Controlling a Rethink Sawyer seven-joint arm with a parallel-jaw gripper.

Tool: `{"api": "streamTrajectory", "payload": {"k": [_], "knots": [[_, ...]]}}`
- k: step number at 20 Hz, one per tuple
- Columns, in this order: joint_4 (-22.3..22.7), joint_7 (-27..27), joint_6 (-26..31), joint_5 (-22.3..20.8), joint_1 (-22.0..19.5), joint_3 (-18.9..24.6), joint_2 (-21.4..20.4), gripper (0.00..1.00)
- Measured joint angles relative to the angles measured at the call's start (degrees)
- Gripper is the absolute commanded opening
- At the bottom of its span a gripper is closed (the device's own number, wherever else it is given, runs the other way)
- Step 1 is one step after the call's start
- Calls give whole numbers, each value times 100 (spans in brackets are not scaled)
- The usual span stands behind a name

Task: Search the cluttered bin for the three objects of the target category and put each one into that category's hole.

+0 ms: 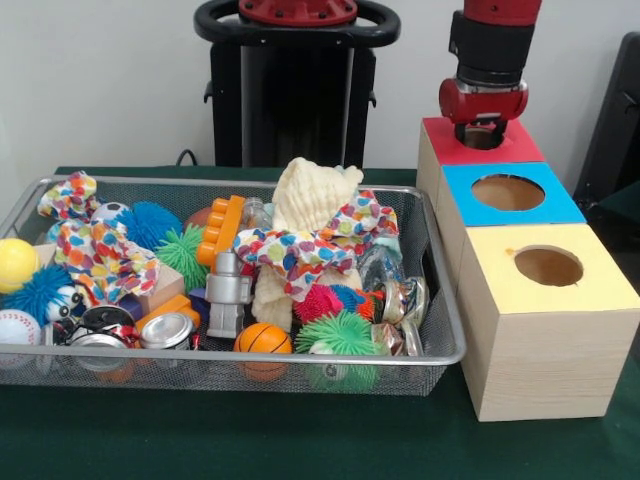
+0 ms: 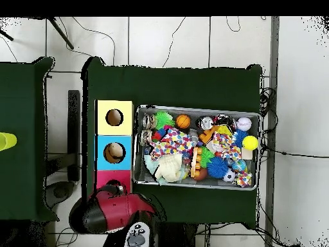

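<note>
1. The gripper [image 1: 482, 132] hovers over the red-topped box's hole [image 1: 481, 139]; it is open.
2. A pale yellow soft toy [image 1: 312, 193] sits atop the wire-mesh bin [image 1: 448, 335]; it looks light and squashy, so pinch its upper bulge.

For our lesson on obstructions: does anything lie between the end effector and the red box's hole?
Nothing visible does. The end effector hangs right at the hole in the red box, covering most of it, away from the bin. It is open.

red and black arm reaching straight down, wrist vertical, gripper [image 1: 482, 133] low
</note>
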Motion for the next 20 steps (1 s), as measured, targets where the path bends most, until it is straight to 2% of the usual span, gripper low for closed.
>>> {"api": "streamTrajectory", "payload": {"k": [8, 14, 15, 20], "knots": [[70, 0, 447, -57, -140, 138, -375, 100], [61, 0, 524, -176, -136, 110, -452, 100], [57, 0, 522, -206, -140, 96, -448, 0], [42, 0, 527, -246, -153, 13, -454, 0]]}}
